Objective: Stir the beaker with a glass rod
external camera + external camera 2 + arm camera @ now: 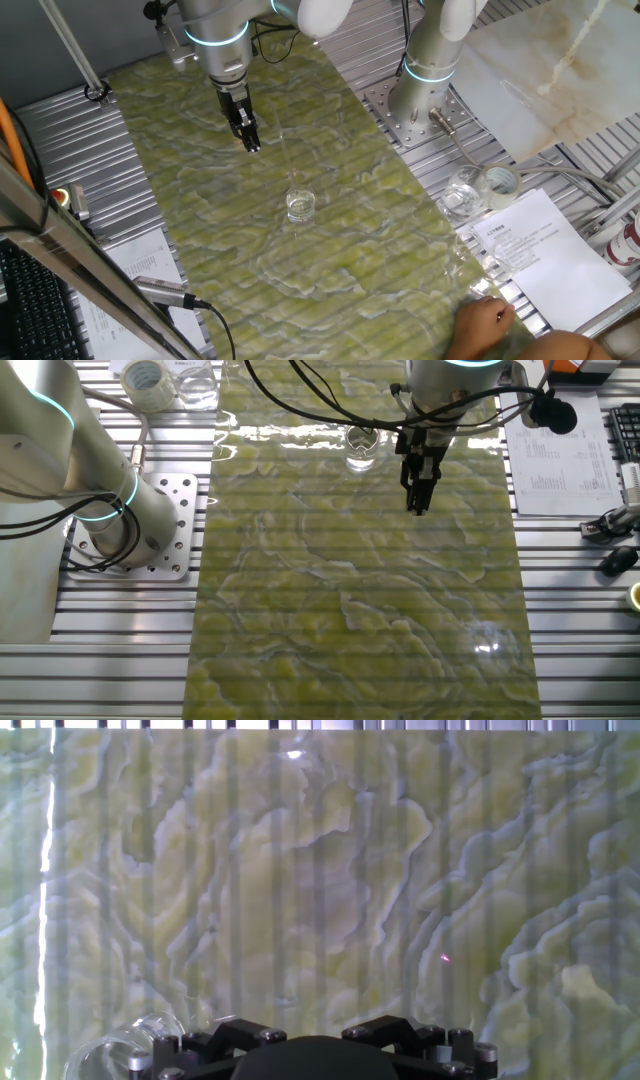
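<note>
Below the end effector (250, 140), a table (60, 170) of ribbed aluminium slats under a green-yellow marbled mat (330, 250). Off beyond the mat edge, a pale marble-patterned panel (560, 70), printed paper sheets (545, 250), perhaps a keyboard (30, 300) at the frame edge. Bright glare on the mat sheen, seemingly from overhead light.

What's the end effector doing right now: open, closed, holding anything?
End effector: fingers wide open, nothing visibly held; it hangs beside the small clear glass beaker.
</note>
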You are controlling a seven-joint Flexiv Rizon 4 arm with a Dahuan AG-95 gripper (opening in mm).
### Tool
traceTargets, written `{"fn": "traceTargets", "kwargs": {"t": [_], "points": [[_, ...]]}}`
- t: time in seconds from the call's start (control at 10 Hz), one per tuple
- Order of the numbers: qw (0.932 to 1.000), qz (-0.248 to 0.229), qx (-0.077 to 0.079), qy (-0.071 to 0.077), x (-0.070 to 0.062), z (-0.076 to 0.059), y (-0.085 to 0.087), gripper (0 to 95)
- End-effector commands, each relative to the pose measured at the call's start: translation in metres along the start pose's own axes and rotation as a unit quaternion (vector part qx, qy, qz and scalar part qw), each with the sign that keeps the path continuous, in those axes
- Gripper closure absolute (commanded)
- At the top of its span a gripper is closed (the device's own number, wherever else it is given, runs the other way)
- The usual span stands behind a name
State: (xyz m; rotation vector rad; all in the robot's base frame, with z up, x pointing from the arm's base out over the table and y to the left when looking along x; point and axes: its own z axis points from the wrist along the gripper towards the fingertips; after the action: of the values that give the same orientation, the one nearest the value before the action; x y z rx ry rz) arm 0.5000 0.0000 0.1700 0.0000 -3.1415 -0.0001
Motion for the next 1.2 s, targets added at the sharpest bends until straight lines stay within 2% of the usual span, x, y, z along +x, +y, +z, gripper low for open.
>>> {"fn": "traceTargets", "kwargs": {"t": [0.1,1.2], "points": [[0.9776,-0.206,-0.034,-0.027,0.0000,0.0000,0.0000,95.0],[0.9779,-0.206,-0.028,-0.023,-0.0008,-0.0034,0.0010,95.0]]}}
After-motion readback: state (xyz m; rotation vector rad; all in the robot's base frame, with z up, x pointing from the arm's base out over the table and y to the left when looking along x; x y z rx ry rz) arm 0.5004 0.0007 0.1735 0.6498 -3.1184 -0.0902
